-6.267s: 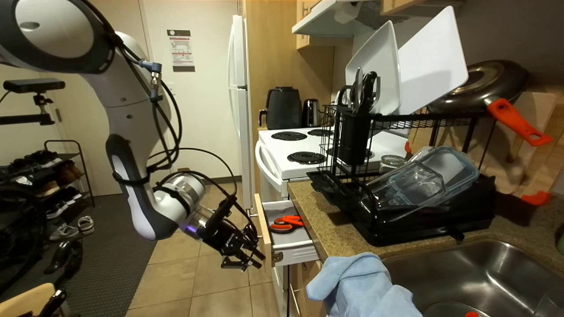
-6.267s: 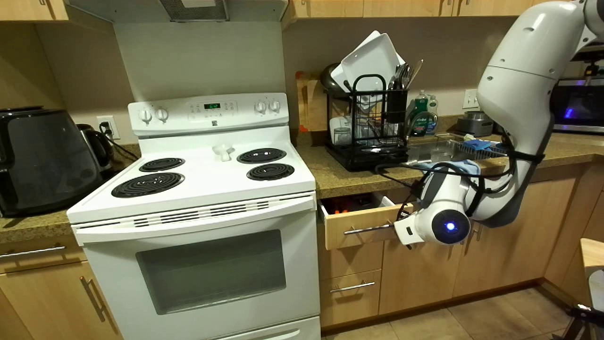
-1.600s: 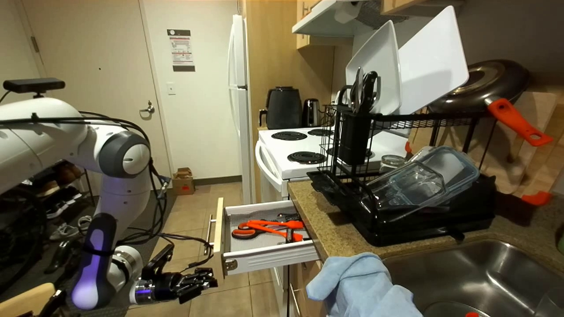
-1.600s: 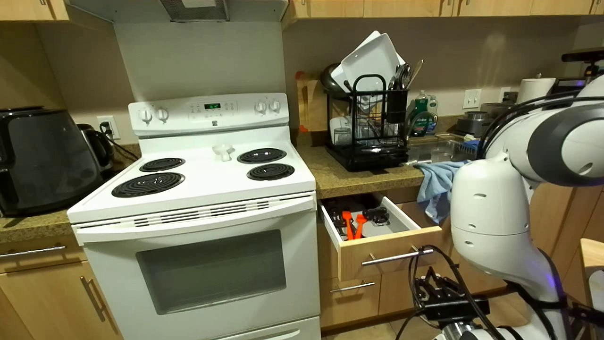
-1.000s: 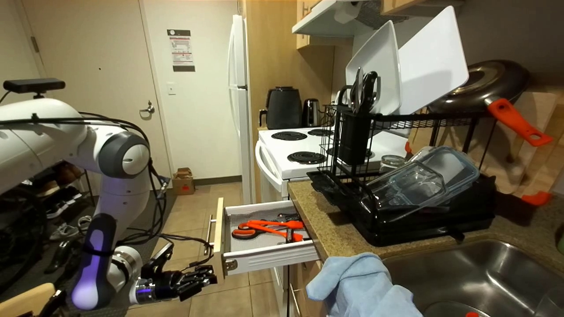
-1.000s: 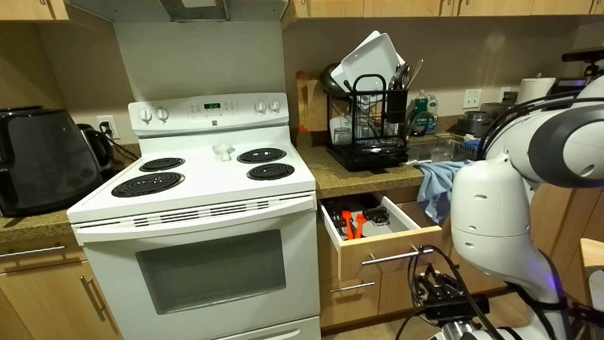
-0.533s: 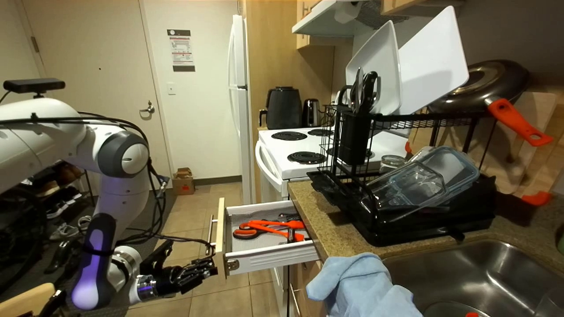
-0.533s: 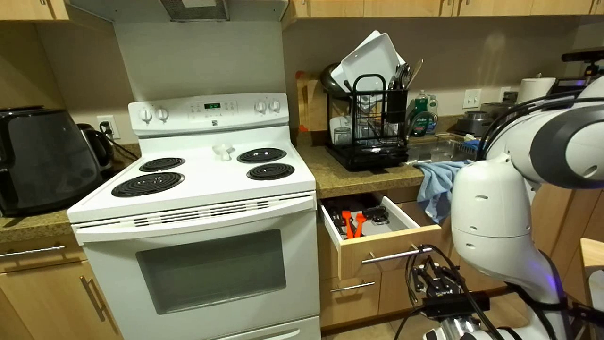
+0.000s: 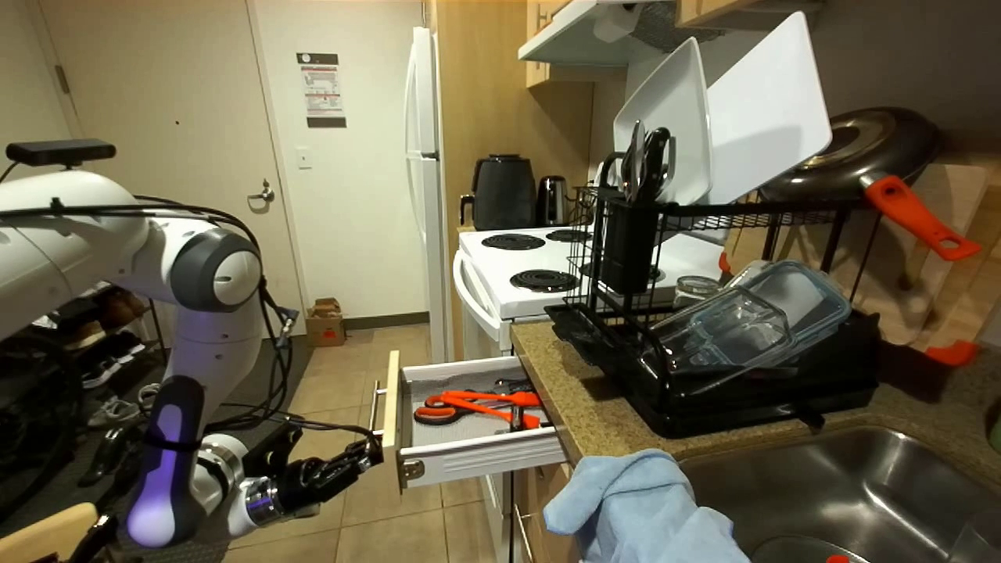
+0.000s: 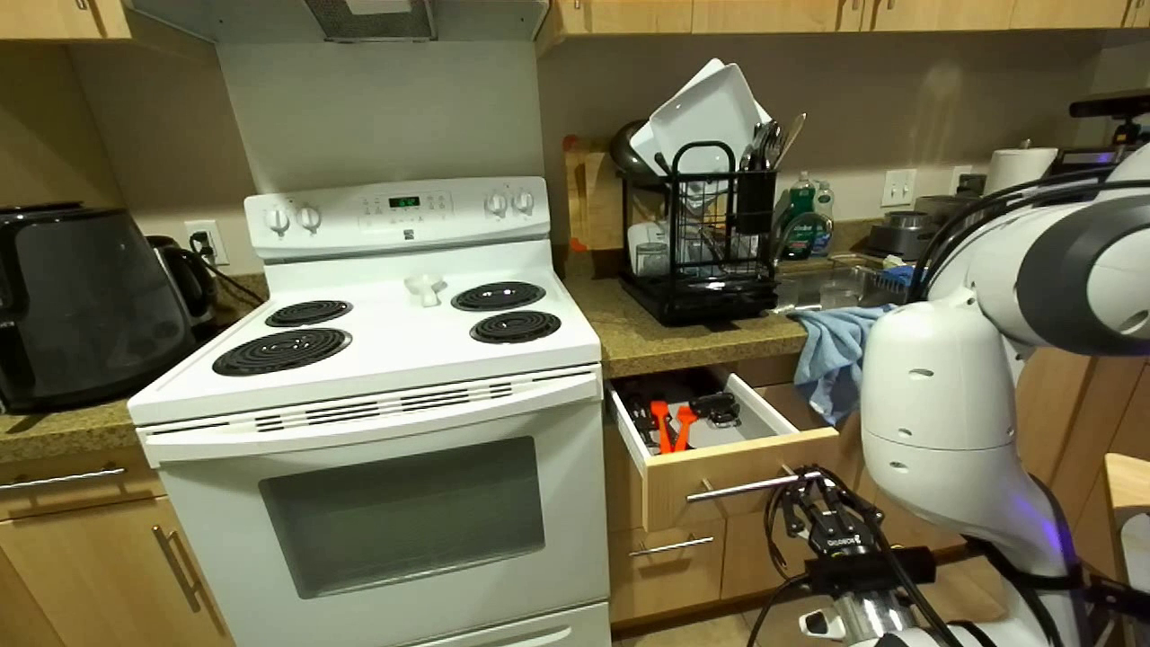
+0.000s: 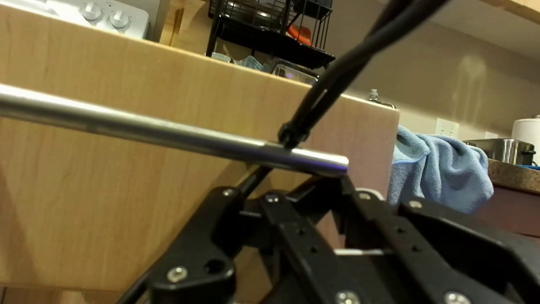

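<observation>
Pale wood-fronted drawer with white sides (image 10: 741,460): pulled out below the speckled brown stone counter (image 10: 696,344)
Round silver metal bar handle (image 11: 168,133): across the drawer's front
White-and-grey jointed arm (image 10: 939,386): before the drawer's front; upper part nearly level, forearm dropping steeply from the elbow, wrist lower than the drawer's rim, last stretch tilted up toward its front
Black metal gripper (image 11: 337,185): at one end of the handle, jaws narrow with tips close together just under the handle; whether they touch it, I cannot tell
Thin black cables (image 11: 363,52): crossing over the handle in front of the drawer
Orange and black utensils (image 10: 661,418): inside the drawer
White coil-burner stove (image 10: 395,427): just beside the drawer
</observation>
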Robot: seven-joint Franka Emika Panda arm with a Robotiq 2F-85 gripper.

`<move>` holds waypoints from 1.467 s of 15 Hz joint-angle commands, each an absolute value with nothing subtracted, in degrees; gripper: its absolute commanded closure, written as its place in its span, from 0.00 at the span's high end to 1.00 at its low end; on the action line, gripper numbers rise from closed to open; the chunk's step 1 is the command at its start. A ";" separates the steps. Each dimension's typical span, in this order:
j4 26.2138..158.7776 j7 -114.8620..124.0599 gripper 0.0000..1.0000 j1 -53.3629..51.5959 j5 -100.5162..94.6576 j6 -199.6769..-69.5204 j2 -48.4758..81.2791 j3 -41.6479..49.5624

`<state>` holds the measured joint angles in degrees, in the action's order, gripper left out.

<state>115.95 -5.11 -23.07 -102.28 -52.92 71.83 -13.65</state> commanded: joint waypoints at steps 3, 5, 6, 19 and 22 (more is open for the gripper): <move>125.66 -7.35 0.01 -21.76 -104.32 -55.93 61.91 -16.86; 128.51 -7.36 0.01 -20.14 -105.21 -60.49 58.17 -18.43; 129.78 -7.46 0.01 -19.44 -105.30 -62.55 56.31 -19.10; 138.06 -17.14 0.01 -17.79 -102.86 -78.64 37.98 -19.12; 137.69 -19.72 0.01 -17.97 -103.43 -78.72 38.15 -18.16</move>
